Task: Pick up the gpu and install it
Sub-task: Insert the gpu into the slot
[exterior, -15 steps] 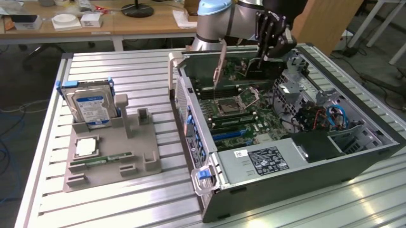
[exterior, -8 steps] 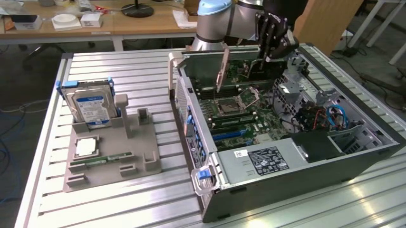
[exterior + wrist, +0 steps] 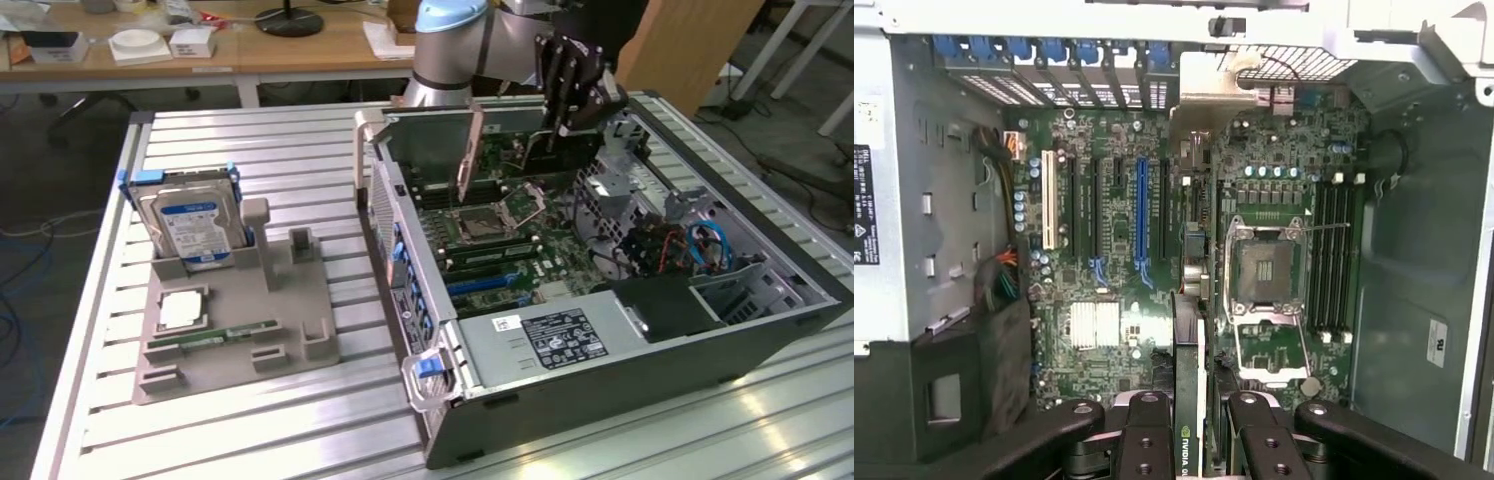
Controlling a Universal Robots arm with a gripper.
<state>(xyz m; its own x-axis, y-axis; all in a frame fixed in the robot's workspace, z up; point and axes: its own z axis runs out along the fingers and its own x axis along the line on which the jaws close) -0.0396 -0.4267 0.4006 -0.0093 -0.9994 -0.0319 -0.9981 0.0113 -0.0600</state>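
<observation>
End effector's firm grip on edge-on gpu over motherboard, wrist view; at exterior view's left, hard drive.

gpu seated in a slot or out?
Out, it seems. The gpu stands on edge, clamped between the jaws of the gripper above the motherboard; the blue slot and its neighbours lie bare.

- Exterior view: bright, even light from overhead; shadows soft and short.
- Pale glare streaks lie on the ribbed metal surface, well away from the tool on the camera's side.
- Below the tool, the case interior is dimmer; its deep corners sit in shade.
- Wrist view: the motherboard beyond the tool is evenly lit and readable; the white rim farthest from it is washed out.
- The gpu clamped between the tool's fingers looks dark and slightly soft, close to the lens.
</observation>
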